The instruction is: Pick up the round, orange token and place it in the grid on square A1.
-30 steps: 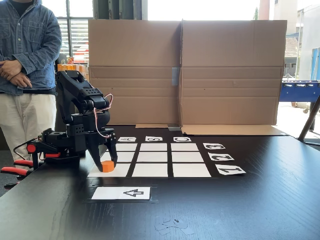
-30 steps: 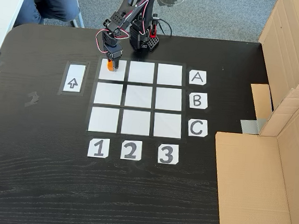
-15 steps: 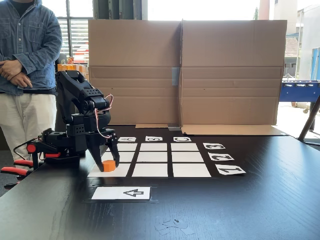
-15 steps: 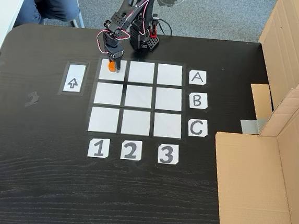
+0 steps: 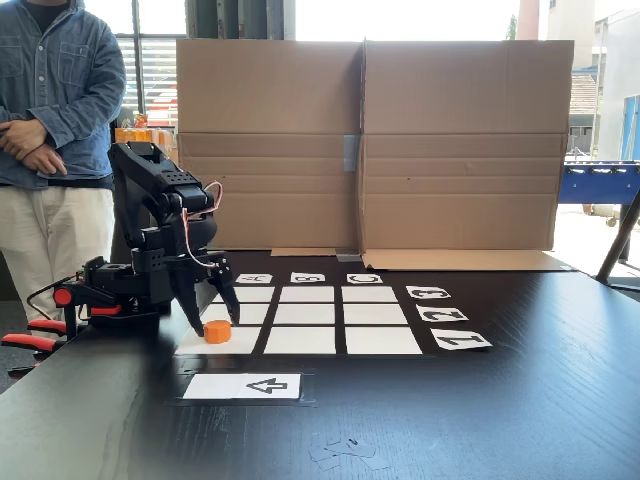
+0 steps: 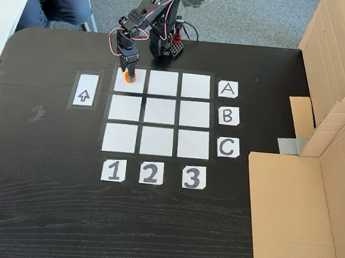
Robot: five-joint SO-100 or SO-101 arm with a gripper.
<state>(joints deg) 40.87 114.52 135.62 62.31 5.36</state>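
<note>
— How does the end effector [image 5: 212, 308] stand?
— Fingers spread apart, holding nothing, poised just above the token [image 5: 217, 331], which sits on square A1 [image 6: 130, 80] of the grid [image 6: 159, 113].
— Room around it?
— Open tabletop [image 6: 48, 172] ahead; arrow card [image 6: 84, 89] nearby.
— The arm [image 5: 160, 205]?
— Folded, wrist pitched down.

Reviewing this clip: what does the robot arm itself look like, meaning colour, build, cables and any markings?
The arm is matte black, built of blocky servo segments, ending in a gripper with two tapered black fingers. A thin red and white cable loops loosely along the wrist. Its base is black with red knobs on the clamps at the table edge. No markings are legible.
</note>
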